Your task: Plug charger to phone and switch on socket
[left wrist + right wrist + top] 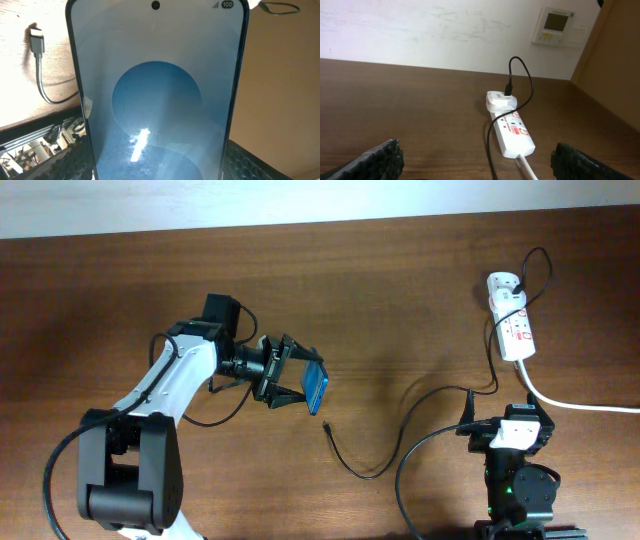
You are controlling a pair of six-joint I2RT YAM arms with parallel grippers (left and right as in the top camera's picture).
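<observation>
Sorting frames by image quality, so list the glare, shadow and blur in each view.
Left wrist: a white glare streak sits low on the phone screen, whose upper part is washed pale; the charger tip throws a shadow on the sunlit table. Right wrist: the socket is sharp, the right pincer fingers soft near the lens. Overhead: even light, sharp throughout.

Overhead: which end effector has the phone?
The left end effector, clamped on the blue-screened phone. The right end effector sits open and empty, facing the power strip.
</observation>
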